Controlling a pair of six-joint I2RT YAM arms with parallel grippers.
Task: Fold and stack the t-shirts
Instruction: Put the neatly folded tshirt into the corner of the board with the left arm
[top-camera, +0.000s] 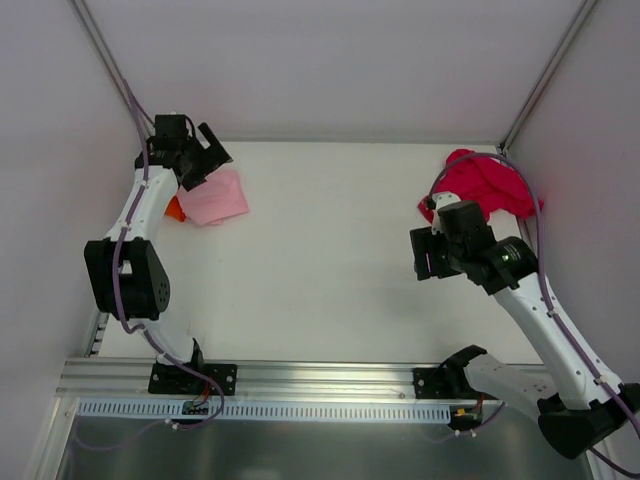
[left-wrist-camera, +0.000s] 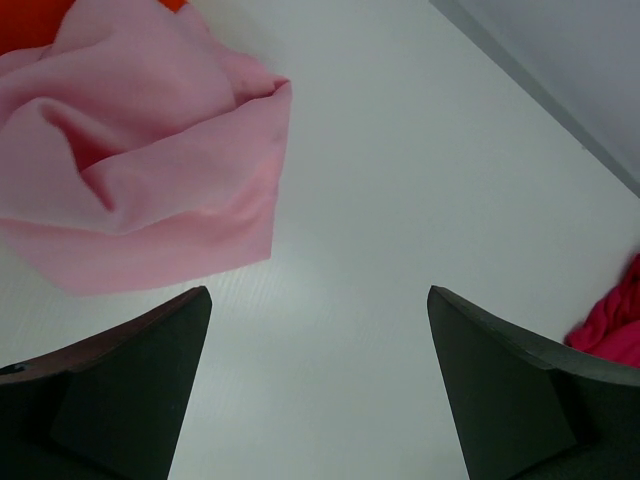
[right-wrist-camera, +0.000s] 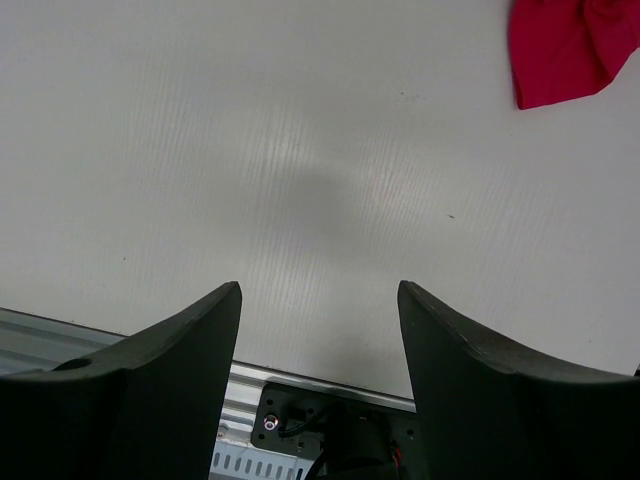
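The light pink t-shirt (top-camera: 214, 198) lies folded at the far left of the table, over the bright orange t-shirt (top-camera: 174, 209), of which only an edge shows. My left gripper (top-camera: 208, 160) is open and empty high above the table, beside the pink shirt. In the left wrist view the pink shirt (left-wrist-camera: 140, 170) is at upper left, with orange cloth (left-wrist-camera: 30, 25) behind it, and the gripper (left-wrist-camera: 318, 292) is over bare table. The crimson red t-shirt (top-camera: 487, 185) lies crumpled at the far right. My right gripper (top-camera: 425, 257) is open and empty, in front of it. The right wrist view shows the gripper (right-wrist-camera: 320, 285) and a corner of red cloth (right-wrist-camera: 565, 45).
The white table (top-camera: 330, 250) is boxed in by grey walls on the left, back and right. A metal rail (top-camera: 320, 380) with the arm bases runs along the near edge and also shows in the right wrist view (right-wrist-camera: 60, 345). Red cloth (left-wrist-camera: 615, 325) shows at the left wrist view's right edge.
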